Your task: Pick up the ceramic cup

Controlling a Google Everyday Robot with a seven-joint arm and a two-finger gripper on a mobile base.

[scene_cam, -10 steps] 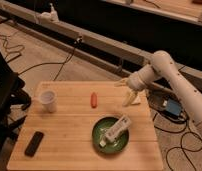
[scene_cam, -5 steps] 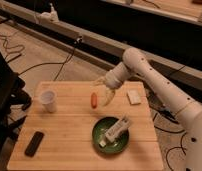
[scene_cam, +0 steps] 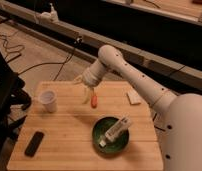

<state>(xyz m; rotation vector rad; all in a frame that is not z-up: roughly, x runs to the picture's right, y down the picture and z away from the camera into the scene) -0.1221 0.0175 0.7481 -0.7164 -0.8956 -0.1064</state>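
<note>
The ceramic cup lies camera-left of the gripper, clearly apart.
It stands upright near the left edge of the surface; I'd reach leftward, away from the orange piece. Jaws apart.

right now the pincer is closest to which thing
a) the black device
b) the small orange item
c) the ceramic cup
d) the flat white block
b: the pincer hangs right beside the small orange item, while the ceramic cup stands well apart from it.
</note>
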